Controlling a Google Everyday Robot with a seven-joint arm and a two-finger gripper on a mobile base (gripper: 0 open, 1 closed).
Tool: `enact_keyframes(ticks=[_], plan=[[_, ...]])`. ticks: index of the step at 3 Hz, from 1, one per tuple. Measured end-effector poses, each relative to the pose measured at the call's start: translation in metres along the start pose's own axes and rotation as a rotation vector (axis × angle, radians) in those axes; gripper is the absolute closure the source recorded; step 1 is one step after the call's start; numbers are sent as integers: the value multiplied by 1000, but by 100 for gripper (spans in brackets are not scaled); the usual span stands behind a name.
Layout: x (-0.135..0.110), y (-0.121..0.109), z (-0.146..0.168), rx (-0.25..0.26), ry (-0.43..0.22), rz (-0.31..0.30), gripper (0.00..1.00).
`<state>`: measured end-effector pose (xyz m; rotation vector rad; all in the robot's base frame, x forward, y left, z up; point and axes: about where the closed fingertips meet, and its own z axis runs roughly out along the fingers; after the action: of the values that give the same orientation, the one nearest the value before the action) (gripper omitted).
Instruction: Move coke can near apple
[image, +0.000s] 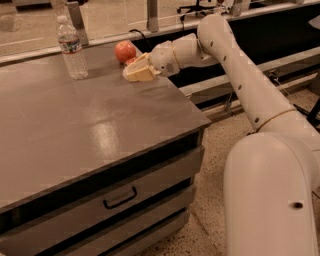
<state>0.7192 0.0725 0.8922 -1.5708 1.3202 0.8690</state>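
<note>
Camera view, single. One end effector (136, 71), cream-coloured, sitting low over the far right part of the grey counter (100, 125) and being carried on a white arm (240, 75) spanning in from the right; how far it is opening, and whether it is gripping anything, cannot be told. One coke can (131, 61), showing only as a small red sliver right against the end effector's far side, the rest being hidden. One apple (125, 51), resting on the counter just beyond the end effector and slightly to its left, close beside the sliver; touching or apart cannot be told. One water bottle (71, 47), standing upright well to the end effector's left.
</note>
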Motion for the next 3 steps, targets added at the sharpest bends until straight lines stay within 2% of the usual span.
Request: enact_keyframes(ticks=[2, 3], plan=[[0, 1, 7, -10, -3, 1, 35], [-4, 2, 4, -18, -31, 8, 13]])
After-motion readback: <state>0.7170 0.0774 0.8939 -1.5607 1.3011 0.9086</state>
